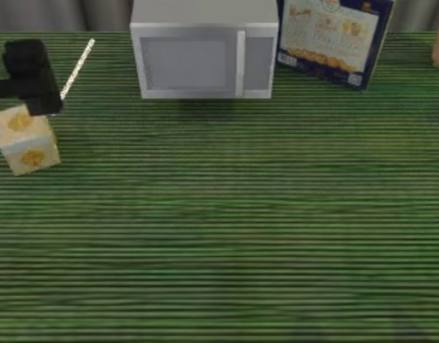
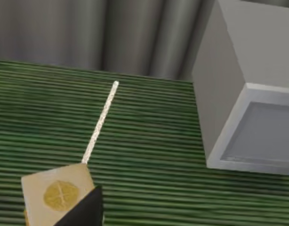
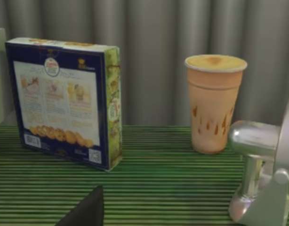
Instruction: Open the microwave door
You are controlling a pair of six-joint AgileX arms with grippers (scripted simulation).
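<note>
The microwave point(image 1: 204, 50) stands at the back of the table, a little left of centre. Its door point(image 1: 187, 64) lies flush and closed, with the pale vertical handle point(image 1: 240, 63) on the door's right edge beside the control panel point(image 1: 259, 63). My left gripper point(image 1: 42, 103) hovers at the far left, well away from the microwave and above a cream box, open with nothing in it. The left wrist view shows the microwave's side point(image 2: 215, 89) and part of the door point(image 2: 267, 136). My right arm is outside the top view; its wrist view shows one dark fingertip point(image 3: 88, 209) over the mat, open.
A cream box with yellow print point(image 1: 26, 139) sits under the left gripper, and a thin white stick point(image 1: 76, 69) lies behind it. A blue printed carton point(image 1: 334, 36) stands right of the microwave. An orange cup point(image 3: 214, 103) and a silver metal object point(image 3: 262, 179) stand at the far right.
</note>
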